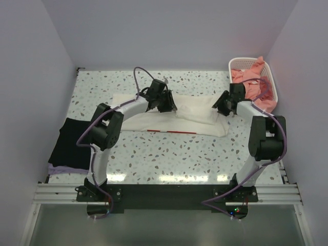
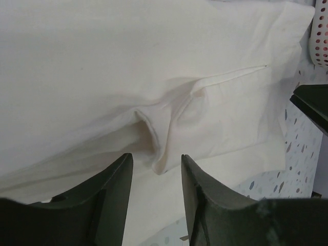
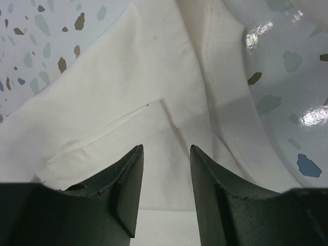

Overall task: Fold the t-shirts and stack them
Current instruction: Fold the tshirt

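Top cam only: black tee (image 1: 69,139); wrists: cream tee (image 2: 154,77) folds.

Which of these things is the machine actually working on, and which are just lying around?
Job: cream tee.
Lying about: black tee, lavender tee under it, basket and the pink tee, table.

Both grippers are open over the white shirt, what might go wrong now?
The left gripper sits by a raised pucker in the cream-white t-shirt; lifting away might snag it and spoil the fold. The right gripper hovers over a loose folded flap, which may drag open too.
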`<action>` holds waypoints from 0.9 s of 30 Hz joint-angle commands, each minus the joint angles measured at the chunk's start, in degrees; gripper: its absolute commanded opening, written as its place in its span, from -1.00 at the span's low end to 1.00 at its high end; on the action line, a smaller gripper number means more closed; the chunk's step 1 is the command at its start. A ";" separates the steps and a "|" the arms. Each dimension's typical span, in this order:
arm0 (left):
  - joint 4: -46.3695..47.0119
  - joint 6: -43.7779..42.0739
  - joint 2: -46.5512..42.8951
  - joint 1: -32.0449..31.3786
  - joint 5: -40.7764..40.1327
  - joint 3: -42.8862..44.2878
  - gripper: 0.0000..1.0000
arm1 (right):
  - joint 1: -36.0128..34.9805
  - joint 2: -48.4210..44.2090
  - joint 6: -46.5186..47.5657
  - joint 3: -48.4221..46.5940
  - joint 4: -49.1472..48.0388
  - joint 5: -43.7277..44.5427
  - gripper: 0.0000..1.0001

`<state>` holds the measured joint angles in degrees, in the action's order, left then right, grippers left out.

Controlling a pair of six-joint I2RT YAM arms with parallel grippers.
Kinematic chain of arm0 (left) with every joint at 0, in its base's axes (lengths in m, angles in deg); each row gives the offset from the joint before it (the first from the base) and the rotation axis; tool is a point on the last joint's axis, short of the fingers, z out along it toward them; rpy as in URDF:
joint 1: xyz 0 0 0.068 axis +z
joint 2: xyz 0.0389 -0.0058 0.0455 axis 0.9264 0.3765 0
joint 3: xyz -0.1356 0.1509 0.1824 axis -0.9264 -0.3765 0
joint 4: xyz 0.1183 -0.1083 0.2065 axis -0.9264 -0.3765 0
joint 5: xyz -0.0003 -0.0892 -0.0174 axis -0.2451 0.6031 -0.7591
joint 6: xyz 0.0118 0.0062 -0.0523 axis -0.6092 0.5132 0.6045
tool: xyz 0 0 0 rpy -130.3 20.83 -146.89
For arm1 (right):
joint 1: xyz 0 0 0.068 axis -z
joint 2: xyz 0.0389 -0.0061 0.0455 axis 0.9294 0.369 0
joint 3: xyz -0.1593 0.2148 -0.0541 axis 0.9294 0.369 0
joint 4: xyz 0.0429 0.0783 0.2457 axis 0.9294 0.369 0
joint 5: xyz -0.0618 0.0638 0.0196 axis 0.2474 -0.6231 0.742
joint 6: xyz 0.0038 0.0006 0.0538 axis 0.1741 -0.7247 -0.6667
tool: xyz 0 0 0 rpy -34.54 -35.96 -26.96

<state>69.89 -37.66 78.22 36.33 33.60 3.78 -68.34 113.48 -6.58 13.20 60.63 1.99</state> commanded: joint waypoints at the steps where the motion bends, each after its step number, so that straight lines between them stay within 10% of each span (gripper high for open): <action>1: -1.16 -3.14 -6.08 0.18 -4.51 -1.49 -0.19 | -0.62 -4.87 0.99 0.26 -1.99 -0.23 -0.09; 10: -3.63 -5.07 -11.80 -1.50 -17.25 -11.33 -0.75 | -14.94 -0.23 2.92 -5.27 0.12 4.77 -0.10; 27: -5.22 -8.77 -10.39 -6.15 -31.85 -20.30 -0.80 | -19.79 14.54 6.79 -12.73 6.70 9.87 -0.10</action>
<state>65.89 -44.89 67.34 31.83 4.75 -14.66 -88.27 124.80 -2.42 3.23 62.86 8.35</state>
